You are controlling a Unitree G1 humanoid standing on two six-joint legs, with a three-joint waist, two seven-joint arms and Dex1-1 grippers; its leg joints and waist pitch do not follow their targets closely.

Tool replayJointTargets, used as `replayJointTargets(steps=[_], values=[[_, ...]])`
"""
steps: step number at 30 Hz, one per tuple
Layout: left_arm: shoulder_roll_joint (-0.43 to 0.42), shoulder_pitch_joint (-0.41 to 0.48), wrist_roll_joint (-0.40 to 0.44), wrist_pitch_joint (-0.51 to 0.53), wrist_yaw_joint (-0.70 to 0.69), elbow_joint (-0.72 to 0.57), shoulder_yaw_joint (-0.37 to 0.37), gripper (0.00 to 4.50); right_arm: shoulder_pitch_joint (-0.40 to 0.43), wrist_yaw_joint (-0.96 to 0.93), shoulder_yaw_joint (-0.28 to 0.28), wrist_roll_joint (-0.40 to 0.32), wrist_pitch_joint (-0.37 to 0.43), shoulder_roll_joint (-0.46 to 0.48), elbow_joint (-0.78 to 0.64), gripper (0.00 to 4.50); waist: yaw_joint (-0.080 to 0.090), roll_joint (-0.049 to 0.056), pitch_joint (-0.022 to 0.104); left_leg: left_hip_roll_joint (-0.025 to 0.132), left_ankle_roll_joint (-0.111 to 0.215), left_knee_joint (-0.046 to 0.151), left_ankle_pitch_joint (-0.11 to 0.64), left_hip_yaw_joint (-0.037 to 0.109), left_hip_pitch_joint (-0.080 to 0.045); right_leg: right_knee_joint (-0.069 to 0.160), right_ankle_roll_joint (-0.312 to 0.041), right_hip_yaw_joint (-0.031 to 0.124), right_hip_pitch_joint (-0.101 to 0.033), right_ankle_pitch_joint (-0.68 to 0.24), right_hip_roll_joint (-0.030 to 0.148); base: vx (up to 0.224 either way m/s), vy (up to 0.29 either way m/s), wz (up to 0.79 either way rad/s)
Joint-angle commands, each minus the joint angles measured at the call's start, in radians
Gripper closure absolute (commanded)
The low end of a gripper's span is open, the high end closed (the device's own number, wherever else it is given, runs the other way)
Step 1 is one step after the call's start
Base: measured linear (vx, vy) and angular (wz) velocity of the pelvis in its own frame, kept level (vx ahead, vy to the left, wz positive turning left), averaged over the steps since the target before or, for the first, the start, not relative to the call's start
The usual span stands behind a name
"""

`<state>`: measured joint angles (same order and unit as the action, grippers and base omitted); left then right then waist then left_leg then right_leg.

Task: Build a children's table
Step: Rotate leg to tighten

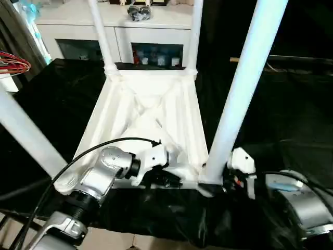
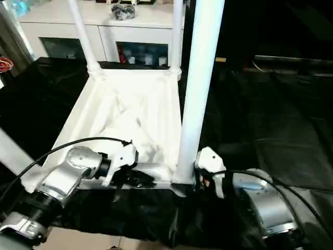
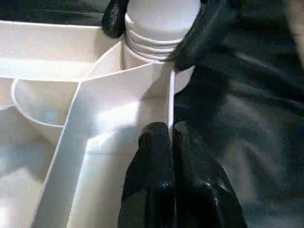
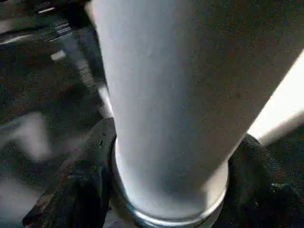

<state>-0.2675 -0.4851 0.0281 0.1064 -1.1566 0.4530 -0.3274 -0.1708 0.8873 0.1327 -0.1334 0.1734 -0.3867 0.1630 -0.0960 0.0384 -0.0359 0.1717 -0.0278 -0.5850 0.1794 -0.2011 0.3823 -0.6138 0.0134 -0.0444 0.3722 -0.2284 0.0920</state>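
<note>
Head eyes overlooking upturned table, wrist views close at near-right leg

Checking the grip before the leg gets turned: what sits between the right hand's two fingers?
The near-right leg of the children's table, just above its socket; in the right wrist view the right hand straddles its base, one black finger each side.

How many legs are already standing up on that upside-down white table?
4: two at the far corners, one at the near right between the right gripper's fingers, one at the near left.
</note>
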Motion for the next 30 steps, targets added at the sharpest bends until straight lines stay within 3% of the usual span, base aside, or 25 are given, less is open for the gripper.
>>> replayJointTargets(steps=[1,4,5,7,10,11,13,18,21,26,30], values=[[0.081,-0.009,-0.005,0.026,0.104,-0.011,-0.012,4.50,-0.018,-0.140,0.045,0.044,0.014,0.085,0.047,1.80,0.011,-0.013,0.033,0.065,-0.014,0.089,0.334,0.039,-0.023,0.093,-0.207,0.039,-0.016,-0.299,0.069,0.000,0.000,0.00],[0.132,0.008,-0.008,0.055,0.167,-0.036,-0.007,4.50,-0.024,-0.274,0.006,0.033,0.055,0.179,0.064,1.80,0.025,-0.014,0.032,0.063,-0.032,0.095,0.367,0.044,-0.023,0.100,-0.173,0.039,-0.013,-0.346,0.067,0.000,0.000,0.00],[0.157,0.019,-0.001,0.069,0.202,-0.049,-0.012,4.50,-0.027,-0.360,-0.011,0.039,0.077,0.233,0.073,1.80,0.027,-0.012,0.033,0.063,-0.031,0.094,0.376,0.042,-0.028,0.103,-0.170,0.043,-0.007,-0.343,0.066,0.000,0.000,0.00],[0.174,0.028,0.005,0.079,0.221,-0.061,-0.018,4.50,-0.028,-0.411,-0.019,0.047,0.090,0.272,0.079,1.80,0.030,-0.011,0.033,0.062,-0.031,0.095,0.363,0.043,-0.024,0.102,-0.167,0.044,-0.010,-0.331,0.066,0.000,0.000,0.00],[0.199,0.044,0.006,0.091,0.238,-0.079,-0.027,4.50,-0.025,-0.413,0.008,0.064,0.066,0.301,0.073,1.80,0.034,-0.010,0.034,0.062,-0.019,0.094,0.341,0.041,-0.021,0.101,-0.165,0.044,-0.012,-0.281,0.064,0.000,0.000,0.00],[0.200,0.046,0.007,0.091,0.236,-0.081,-0.029,4.50,-0.023,-0.400,0.009,0.055,0.061,0.301,0.067,1.45,0.033,-0.009,0.035,0.061,-0.014,0.093,0.332,0.040,-0.021,0.101,-0.166,0.045,-0.013,-0.269,0.064,0.000,0.000,0.00],[0.190,0.047,0.006,0.085,0.214,-0.089,-0.038,4.50,-0.019,-0.341,0.011,0.024,0.064,0.280,0.043,1.11,0.033,-0.008,0.036,0.060,0.004,0.091,0.306,0.038,-0.018,0.097,-0.171,0.045,-0.015,-0.227,0.062,0.000,0.000,0.00],[0.144,0.037,-0.001,0.074,0.162,-0.091,-0.032,4.50,-0.025,-0.262,0.026,0.049,0.053,0.193,0.017,0.67,0.024,-0.002,0.045,0.059,0.041,0.078,0.223,0.033,-0.018,0.085,-0.200,0.044,-0.021,-0.092,0.060,0.000,0.000,0.00],[0.124,0.032,-0.005,0.064,0.137,-0.088,-0.030,4.50,-0.027,-0.214,0.030,0.047,0.050,0.158,0.006,0.66,0.016,-0.003,0.050,0.057,0.080,0.070,0.156,0.032,-0.012,0.076,-0.216,0.040,-0.027,0.004,0.060,0.000,0.000,0.00],[0.065,0.023,-0.010,0.040,0.042,-0.082,-0.028,4.50,-0.015,-0.030,0.052,0.014,0.043,0.043,-0.041,0.66,0.009,-0.002,0.047,0.062,0.090,0.072,0.179,0.033,-0.012,0.078,-0.219,0.037,-0.026,-0.055,0.060,0.000,0.000,0.00],[0.027,0.019,-0.038,0.033,-0.052,-0.083,-0.029,4.50,-0.008,0.081,0.059,-0.018,0.047,-0.025,-0.061,0.66,0.007,-0.005,0.048,0.062,0.090,0.070,0.178,0.031,-0.013,0.075,-0.233,0.037,-0.026,-0.046,0.060,0.000,0.000,0.00]])
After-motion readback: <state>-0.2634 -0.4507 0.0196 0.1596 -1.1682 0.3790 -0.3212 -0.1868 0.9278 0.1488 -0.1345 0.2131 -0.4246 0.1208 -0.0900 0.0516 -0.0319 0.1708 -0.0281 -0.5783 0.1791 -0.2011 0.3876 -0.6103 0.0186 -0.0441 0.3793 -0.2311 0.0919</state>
